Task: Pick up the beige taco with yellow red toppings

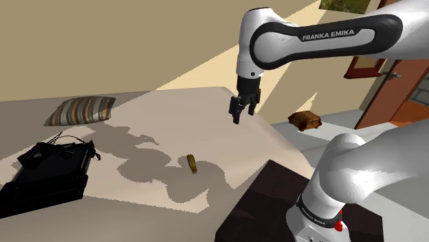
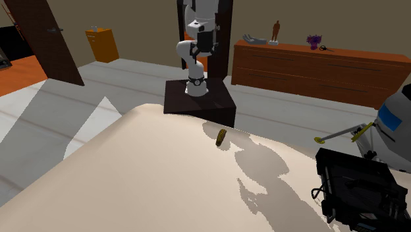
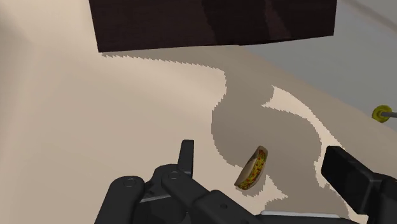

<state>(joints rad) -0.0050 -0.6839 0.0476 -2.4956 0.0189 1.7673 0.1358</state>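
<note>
In the shoulder view, a wide beige surface (image 1: pixel 130 206) fills the lower left, lit in patches and crossed by the arm's jagged shadow. The taco (image 1: pixel 193 163) lies on it near the shadow's edge, close to the dark stand (image 1: pixel 275 199). The gripper (image 1: pixel 242 111) hangs in the air well above the taco, its 2 fingers spread apart and holding nothing. A striped pillow (image 1: pixel 81 110) rests at the far side of the surface, and a black bag (image 1: pixel 48 172) sits at that view's left. Behind are tan walls, a grey floor with a small brown object (image 1: pixel 305 121) on it, and a reddish-brown door (image 1: pixel 385 75).

The second exterior view faces the arm across the surface. The taco (image 2: pixel 222 136) lies near the edge closest to the stand (image 2: pixel 197 99), with the black bag (image 2: pixel 359 191) at that view's lower right. Beyond stand a long wooden dresser (image 2: pixel 316 66) carrying a small figurine (image 2: pixel 276 29), an orange cabinet (image 2: pixel 102 43) and a dark door (image 2: pixel 46 39).

In the wrist view, the gripper (image 3: pixel 259 154) is open. The taco (image 3: pixel 253 170) lies on the shaded beige surface between the 2 fingers but far beneath them, touched by neither, showing yellow and red filling along its opening. The stand's dark side is beyond it.
</note>
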